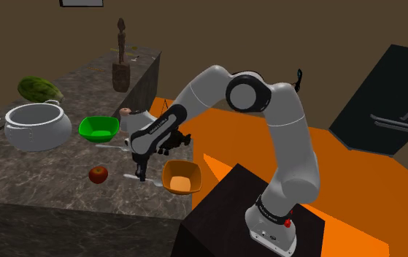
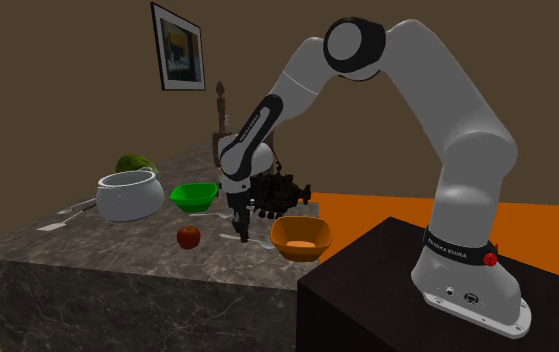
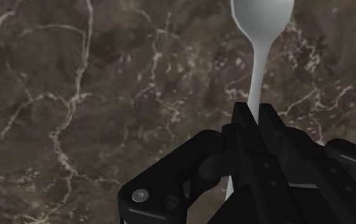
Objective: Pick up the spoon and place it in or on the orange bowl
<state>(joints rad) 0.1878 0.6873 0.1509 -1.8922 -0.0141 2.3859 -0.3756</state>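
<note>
End effector [image 3: 256, 118] is seen clenched on the thin handle of the white spoon [image 3: 261, 19], low at the marble worktop [image 1: 49, 182], just beside the orange bowl [image 1: 182, 177]. On so narrow a handle the spoon could be swivelled or dropped, or the bowl's rim clipped.

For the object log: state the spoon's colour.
The spoon is plain white, clearest in the wrist view.
</note>
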